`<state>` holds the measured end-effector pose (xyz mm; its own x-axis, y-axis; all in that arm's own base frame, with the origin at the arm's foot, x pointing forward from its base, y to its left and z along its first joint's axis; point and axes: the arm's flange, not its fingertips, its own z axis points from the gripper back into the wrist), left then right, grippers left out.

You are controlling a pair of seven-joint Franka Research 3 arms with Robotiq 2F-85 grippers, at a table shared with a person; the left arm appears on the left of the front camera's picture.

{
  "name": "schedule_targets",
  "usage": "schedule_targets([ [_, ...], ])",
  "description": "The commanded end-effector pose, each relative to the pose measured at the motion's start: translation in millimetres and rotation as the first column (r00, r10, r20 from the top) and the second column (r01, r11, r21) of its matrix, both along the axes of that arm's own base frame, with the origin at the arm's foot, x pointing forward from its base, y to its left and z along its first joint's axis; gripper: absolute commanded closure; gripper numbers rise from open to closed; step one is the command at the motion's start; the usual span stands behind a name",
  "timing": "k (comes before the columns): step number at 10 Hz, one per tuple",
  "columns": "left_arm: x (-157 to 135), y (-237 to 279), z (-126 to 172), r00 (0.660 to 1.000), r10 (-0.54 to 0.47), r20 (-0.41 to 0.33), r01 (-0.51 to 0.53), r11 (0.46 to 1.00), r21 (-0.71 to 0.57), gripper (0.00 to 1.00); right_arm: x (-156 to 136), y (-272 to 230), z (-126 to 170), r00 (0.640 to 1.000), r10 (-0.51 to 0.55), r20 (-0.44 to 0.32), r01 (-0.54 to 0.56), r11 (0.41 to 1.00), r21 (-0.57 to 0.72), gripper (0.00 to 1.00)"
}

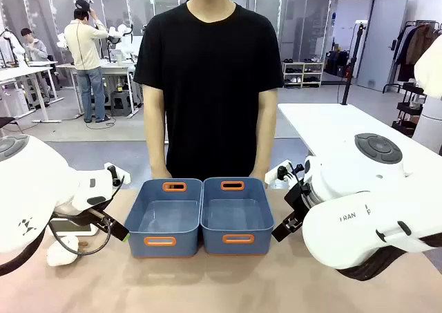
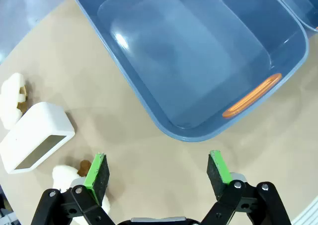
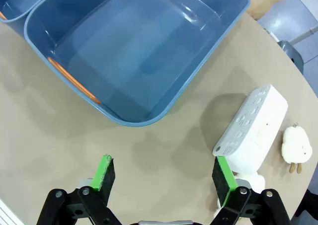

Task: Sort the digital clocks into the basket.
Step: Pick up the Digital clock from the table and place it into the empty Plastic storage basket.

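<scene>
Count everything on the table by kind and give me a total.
Blue bins: 2
Digital clocks: 2
Cream plush toys: 3, plus a pale lump beside the second clock that may be a fourth
Total: 7, or 8 with the lump

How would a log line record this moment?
left gripper open; right gripper open; left clock on table; right clock on table; left basket empty; right basket empty

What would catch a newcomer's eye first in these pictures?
Two empty blue bins, left bin and right bin, sit side by side mid-table, a person in black standing behind. A white clock lies outside each: left clock near the left gripper, right clock beside the right gripper, both grippers open.
</scene>
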<state>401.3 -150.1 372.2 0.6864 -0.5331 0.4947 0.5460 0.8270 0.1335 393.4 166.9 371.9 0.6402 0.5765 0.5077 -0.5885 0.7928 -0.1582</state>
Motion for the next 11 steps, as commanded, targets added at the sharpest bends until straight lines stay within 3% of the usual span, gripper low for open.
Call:
schedule_targets([
  [1, 0, 0, 0, 1.000, 0.000, 0.000, 0.000, 1.000, 0.000, 0.00, 0, 0, 0, 1.000, 0.000, 0.000, 0.000, 1.000, 0.000, 0.00],
  [9, 0, 0, 0, 1.000, -0.001, 0.000, 0.001, 1.000, 0.000, 0.00, 0, 0, 0, 1.000, 0.000, 0.000, 0.000, 1.000, 0.000, 0.00],
  [10, 8, -8, 19, 0.999, -0.046, -0.006, 0.046, 0.999, 0.017, 0.00, 0, 0, 0, 1.000, 0.001, 0.001, -0.001, 1.000, -0.001, 0.00],
  [11, 14, -4, 41, 0.997, -0.070, -0.040, 0.069, 0.998, -0.009, 0.00, 3, -9, 29, 0.999, 0.027, -0.030, -0.025, 0.998, 0.057, 0.00],
])
